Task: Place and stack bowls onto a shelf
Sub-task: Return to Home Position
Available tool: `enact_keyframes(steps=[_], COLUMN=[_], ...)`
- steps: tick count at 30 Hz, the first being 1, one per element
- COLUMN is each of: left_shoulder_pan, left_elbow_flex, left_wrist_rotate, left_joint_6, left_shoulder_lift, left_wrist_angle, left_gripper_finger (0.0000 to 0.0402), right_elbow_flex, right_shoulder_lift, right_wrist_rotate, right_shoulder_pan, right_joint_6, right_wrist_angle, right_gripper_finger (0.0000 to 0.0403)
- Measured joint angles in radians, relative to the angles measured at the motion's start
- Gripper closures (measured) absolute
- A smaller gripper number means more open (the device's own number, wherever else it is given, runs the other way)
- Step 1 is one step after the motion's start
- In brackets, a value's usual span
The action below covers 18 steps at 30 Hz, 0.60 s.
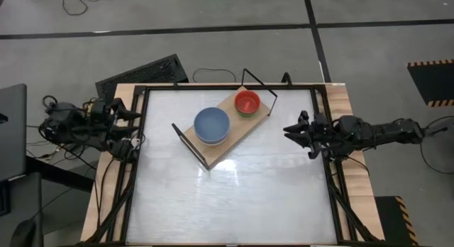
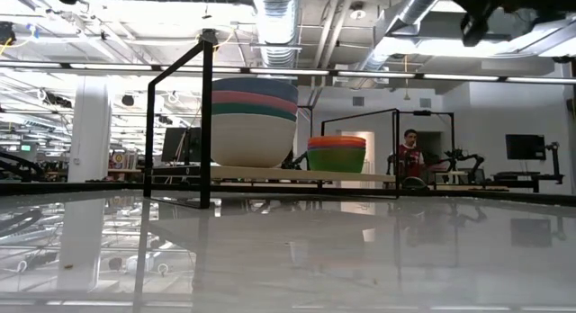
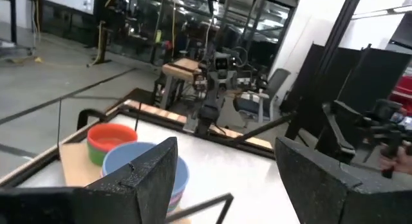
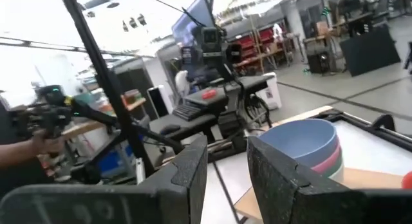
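Observation:
The shelf (image 1: 237, 130), a light wooden board with black wire frames at both short ends, lies slantwise on the white table's far middle. A stack of large bowls (image 1: 212, 125) rests on it, blue-grey on top, with pink, teal and white below (image 2: 254, 120). Beside it on the board stands a stack of small bowls (image 1: 247, 102), red over green (image 2: 337, 155). My left gripper (image 1: 136, 128) hovers open at the table's left edge, empty (image 3: 225, 185). My right gripper (image 1: 292, 131) hovers near the right edge, pointing at the shelf, with a narrow empty gap between its fingers (image 4: 228, 169).
A black frame (image 1: 142, 169) runs round the white table top. A dark panel (image 1: 142, 73) lies beyond the far left corner. The near half of the table (image 1: 234, 197) holds no objects. A person (image 2: 411, 156) sits far off in the room behind.

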Motion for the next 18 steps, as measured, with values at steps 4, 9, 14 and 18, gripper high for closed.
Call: enact_keyframes(steps=[4, 9, 14, 18], left_shoulder_pan=[0.0, 0.0, -0.001, -0.001], left_elbow_flex=[-0.046, -0.177, -0.336, -0.503], left_wrist_rotate=[0.009, -0.017, 0.019, 0.079], left_joint_6=[-0.017, -0.091, -0.11, -0.113], left_shoulder_lift=[-0.072, -0.148, -0.116, -0.118], left_wrist_angle=[0.024, 0.044, 0.218, 0.44], left_gripper_finger=[0.0157, 0.0157, 0.0157, 0.0157], right_elbow_flex=[-0.056, -0.109, -0.18, -0.23], right_shoulder_lift=[-0.075, -0.188, -0.308, -0.398], right_wrist_rotate=[0.0, -0.006, -0.044, -0.056], right_shoulder_pan=[-0.002, -0.001, -0.001, -0.001], right_joint_6=[0.0, -0.009, -0.014, -0.023], right_wrist_angle=[0.004, -0.024, -0.055, -0.066], right_gripper_finger=[0.0266, 0.0266, 0.0266, 0.0266])
